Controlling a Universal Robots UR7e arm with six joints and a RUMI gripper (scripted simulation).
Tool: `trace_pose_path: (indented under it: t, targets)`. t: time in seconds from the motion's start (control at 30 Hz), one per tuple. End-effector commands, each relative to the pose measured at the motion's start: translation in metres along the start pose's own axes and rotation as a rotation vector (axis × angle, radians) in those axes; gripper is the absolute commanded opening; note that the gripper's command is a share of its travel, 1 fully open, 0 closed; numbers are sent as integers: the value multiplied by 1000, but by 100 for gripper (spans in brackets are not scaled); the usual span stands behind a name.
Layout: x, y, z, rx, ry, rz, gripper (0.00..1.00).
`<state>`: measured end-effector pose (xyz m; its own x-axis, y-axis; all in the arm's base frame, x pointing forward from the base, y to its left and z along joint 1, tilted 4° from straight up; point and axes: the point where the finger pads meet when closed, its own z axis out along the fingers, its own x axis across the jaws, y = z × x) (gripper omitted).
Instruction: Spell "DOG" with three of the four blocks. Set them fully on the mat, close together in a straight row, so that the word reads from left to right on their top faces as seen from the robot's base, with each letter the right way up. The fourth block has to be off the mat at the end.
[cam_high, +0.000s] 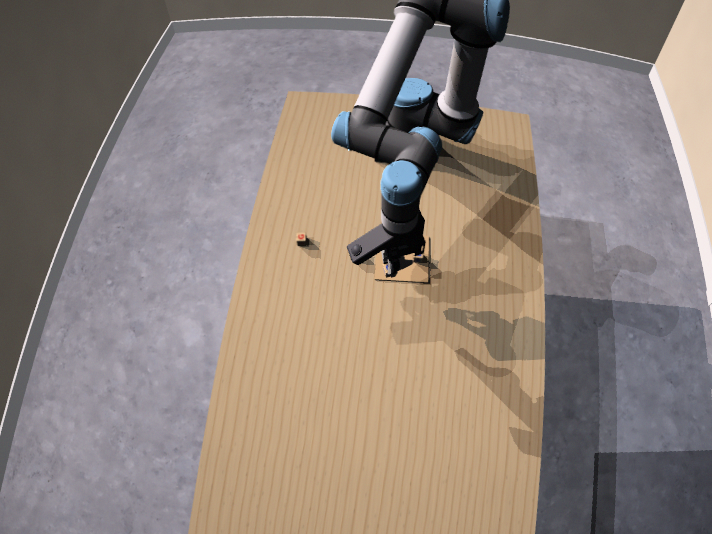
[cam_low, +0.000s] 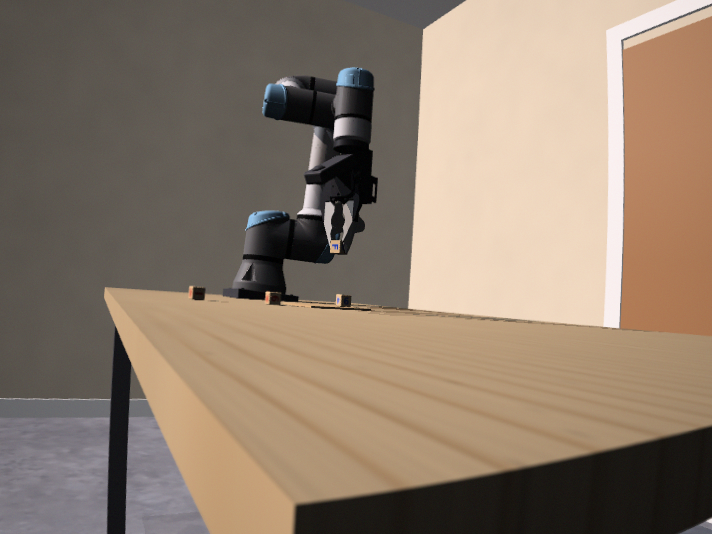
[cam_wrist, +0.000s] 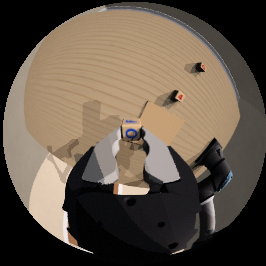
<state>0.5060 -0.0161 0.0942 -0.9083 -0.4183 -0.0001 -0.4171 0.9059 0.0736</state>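
My gripper (cam_high: 389, 268) (cam_low: 335, 246) (cam_wrist: 131, 127) is shut on a wooden block with a blue O on its top face and another blue letter on a side face. It holds the block in the air, over the mat as seen from above. The tan mat (cam_high: 411, 276) (cam_wrist: 163, 123) bears a block with blue letters (cam_high: 419, 258) (cam_low: 343, 300) near its right side; its top letter is mostly hidden. The red G block (cam_high: 301, 238) (cam_low: 196, 293) (cam_wrist: 201, 67) lies far left of the mat. A block with a red A-like letter (cam_low: 273, 297) (cam_wrist: 179, 96) sits just left of the mat, hidden in the top view.
The wooden table (cam_high: 345, 373) (cam_low: 356, 367) extends well beyond the mat. The robot's base stands at the table's far end in the top view. The wrist camera housing (cam_high: 368, 244) juts out left of the gripper. Arm shadows fall over the right side of the table.
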Motion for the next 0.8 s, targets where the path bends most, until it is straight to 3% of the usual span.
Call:
trace_pose_path:
  t: [0.0, 0.33, 0.77]
  targets:
    - [29, 27, -1, 8, -6, 139, 5]
    - [69, 62, 5, 7, -7, 324, 5]
    - [81, 71, 8, 6, -7, 380, 5]
